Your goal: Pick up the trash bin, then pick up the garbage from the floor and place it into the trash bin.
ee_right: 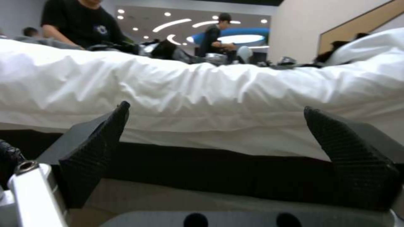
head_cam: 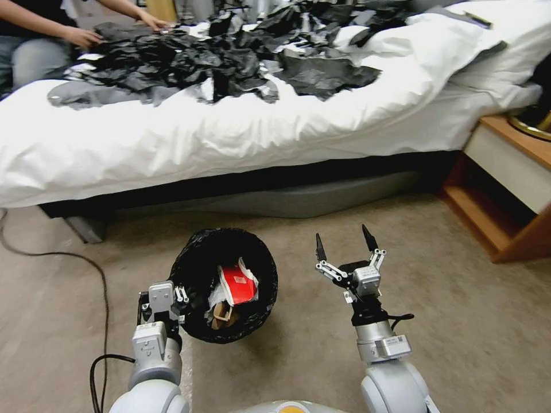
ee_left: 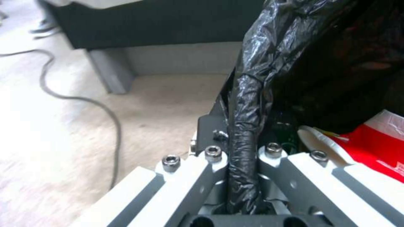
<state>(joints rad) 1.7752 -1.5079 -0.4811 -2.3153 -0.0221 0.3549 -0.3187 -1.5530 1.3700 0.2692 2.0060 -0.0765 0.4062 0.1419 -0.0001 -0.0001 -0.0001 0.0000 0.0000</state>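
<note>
Left gripper (head_cam: 172, 303): You have it clamped on the near-left rim of the trash bin (head_cam: 225, 284). In the left wrist view the folded black bag edge (ee_left: 246, 126) runs straight down between the two fingers, which are closed tight against it.

Trash bin: It sits low in front of you, held at its rim beside the left arm, over the carpet (head_cam: 459, 321). You cannot tell from these views whether its base is lifted clear of the floor or resting on it. The pick-up step looks done or nearly so.

Garbage in the bin: A red-white packet (head_cam: 238, 284) lies inside on top, with a brown paper piece (head_cam: 220, 312) under it at the near side. So at least part of the litter already counts as placed.

Right gripper (head_cam: 346, 252): It hovers just right of the bin with its fingers spread wide and nothing between them; the right wrist view looks through the gap at the side of the bed.

Floor: The stretch of carpet you can see around the bin and up to the bed (head_cam: 229, 137) shows no loose litter, only a black cable (head_cam: 86, 264) on the left. Judging by that, little or nothing is left here; anything remaining lies outside these views.

Bed: Black bags (head_cam: 201, 57) are heaped on the white cover, well behind the bin.
</note>
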